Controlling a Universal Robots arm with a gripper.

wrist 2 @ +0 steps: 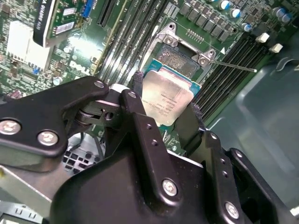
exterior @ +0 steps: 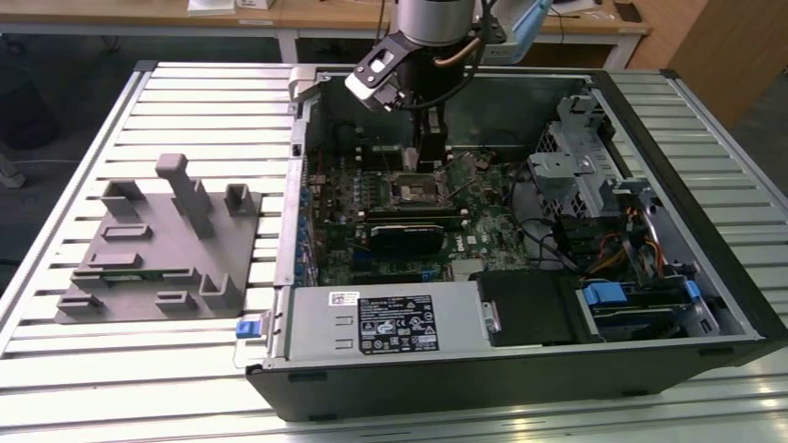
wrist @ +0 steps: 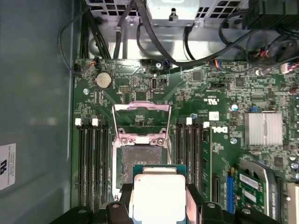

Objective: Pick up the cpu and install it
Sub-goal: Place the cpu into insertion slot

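Slatted metal table (exterior: 185,101) with an open computer case (exterior: 689,120) lying on it; arm reaches down inside, over the motherboard (exterior: 481,231).

Jaws closed on the cpu (wrist 2: 166,100) (wrist: 159,196), one black finger (wrist 2: 140,121) against each of two opposite edges, pale silvery face turned to both wrist cameras. Chip hangs over the board just beside the open socket (wrist: 141,161) (wrist 2: 180,58), not seated in it. Socket frame (wrist: 141,119) hinged up; thin retaining lever (wrist 2: 233,66) sticks out sideways. Memory slots (wrist: 91,154) flank the socket on both sides. On the table at the exterior view's left of the case, apart from it, a grey moulded fixture (exterior: 161,240).
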